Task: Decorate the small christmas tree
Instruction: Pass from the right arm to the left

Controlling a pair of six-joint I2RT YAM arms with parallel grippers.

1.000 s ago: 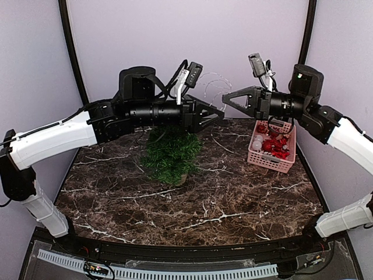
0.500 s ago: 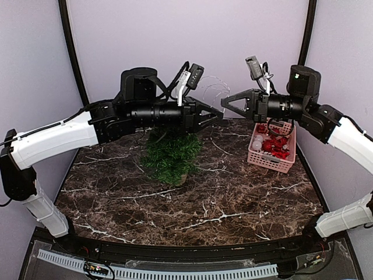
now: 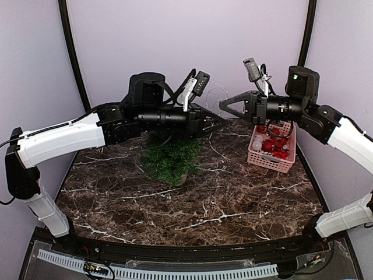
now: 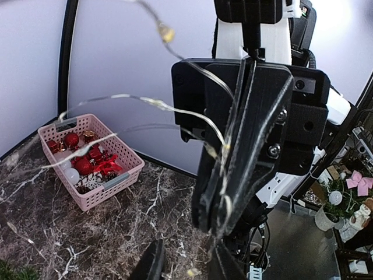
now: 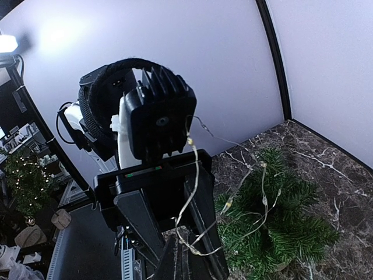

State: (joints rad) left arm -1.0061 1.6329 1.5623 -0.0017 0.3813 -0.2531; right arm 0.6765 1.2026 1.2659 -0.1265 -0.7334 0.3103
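Draping step: you are pinching the light string (image 4: 156,104) in your clamped right end effector (image 3: 222,105); your left end effector (image 3: 218,121) is sitting narrow, grip unclear. Next, lower it over the small christmas tree (image 3: 172,154) at 7 o'clock.

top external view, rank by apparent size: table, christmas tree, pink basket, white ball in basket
1. table
2. christmas tree and pink basket: look alike, tree partly hidden by left arm
3. white ball
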